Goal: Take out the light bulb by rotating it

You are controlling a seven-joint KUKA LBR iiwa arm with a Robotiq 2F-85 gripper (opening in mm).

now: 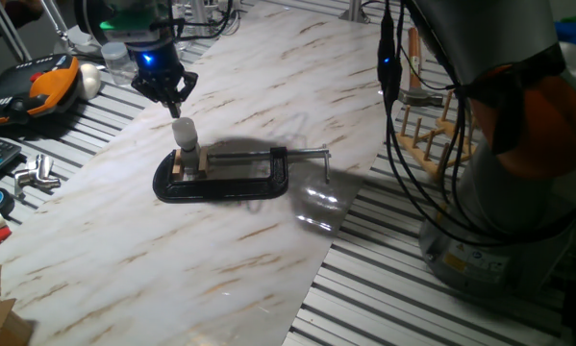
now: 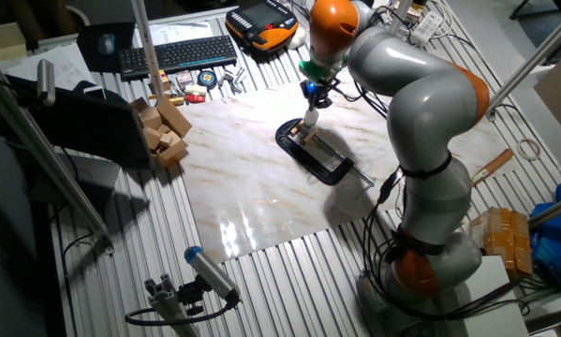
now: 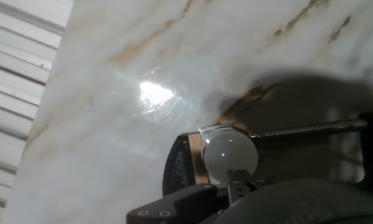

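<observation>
The light bulb (image 1: 185,131) is a small frosted white globe standing upright in a wooden block held by a black C-clamp (image 1: 232,178) on the marble board. My gripper (image 1: 175,106) hangs just above and slightly behind the bulb, apart from it, its dark fingers narrowing to a point with nothing between them. In the hand view the light bulb (image 3: 230,152) sits low in the middle, with one fingertip (image 3: 238,181) at its near edge. The other fixed view shows the gripper (image 2: 311,106) over the light bulb (image 2: 311,119).
The clamp's screw handle (image 1: 312,154) sticks out to the right. A wooden peg rack (image 1: 432,135) stands past the board's right edge. An orange and black controller (image 1: 37,91) and small tools (image 1: 33,175) lie at the left. Wooden blocks (image 2: 163,131) sit beside the board.
</observation>
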